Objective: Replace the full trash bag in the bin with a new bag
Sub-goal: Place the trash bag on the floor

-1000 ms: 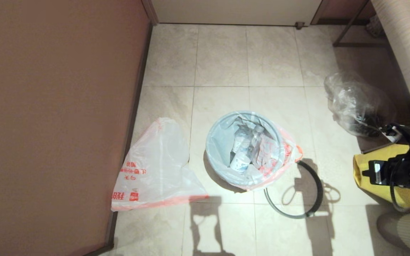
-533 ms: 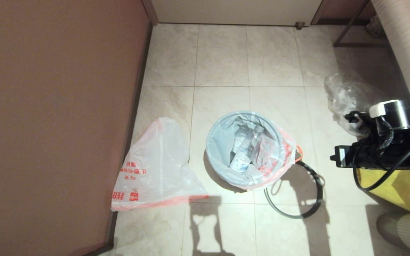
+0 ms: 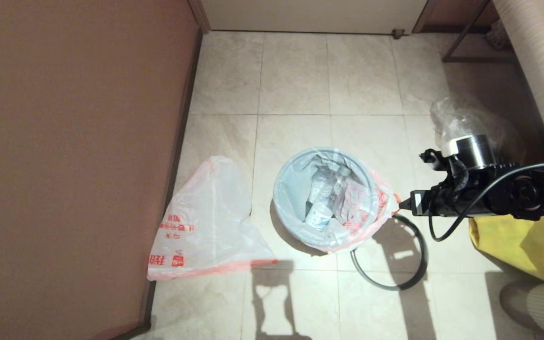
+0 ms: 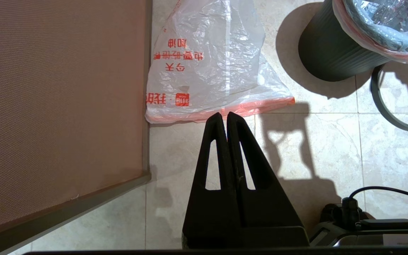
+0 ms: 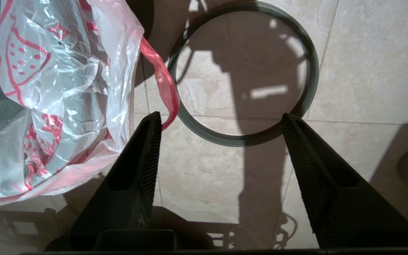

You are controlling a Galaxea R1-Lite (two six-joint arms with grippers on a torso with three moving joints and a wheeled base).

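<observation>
1. I see the small round black bin mid-floor, holding the bottle-stuffed white translucent full trash bag. Its red-orange handle hangs over the bin's side.
2. The thin grey ring rim lies on the tiles beside the bin.
3. My worry: the thin plastic could tear, or a grab could miss the slim handle and tip the bin.
4. My right gripper hovers with jaws spread wide, one finger beside that handle.
5. My left gripper, pressed together, hangs parked near the limp flat white new bag by the brown wall.

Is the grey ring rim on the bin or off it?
Off. The ring lies flat on the floor beside the bin, and the full bag's edge drapes loose over the bin's top.
</observation>
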